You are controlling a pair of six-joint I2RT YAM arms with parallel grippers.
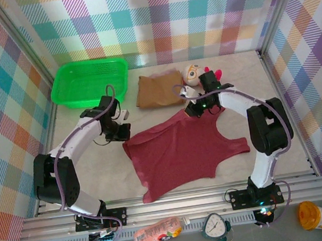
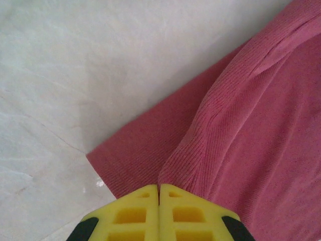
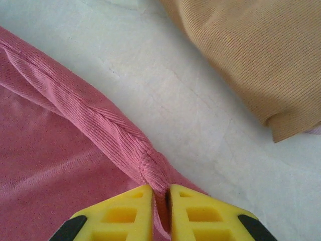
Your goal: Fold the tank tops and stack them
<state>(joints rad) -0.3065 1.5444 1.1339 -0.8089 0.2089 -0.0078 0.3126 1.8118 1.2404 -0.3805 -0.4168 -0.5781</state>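
Note:
A dark maroon-red tank top lies spread flat in the middle of the table. My left gripper is at its left corner, and in the left wrist view its yellow jaws are pressed together on a raised ridge of the ribbed cloth. My right gripper is at the top's far strap. In the right wrist view the bunched strap runs between its jaws, which stand a narrow slit apart around it. A tan-brown tank top lies folded behind.
A green basket stands at the back left. A plush toy lies beside the tan top, just behind my right gripper. Below the table's front rail are a pink packet, a small clock and a yellow cup.

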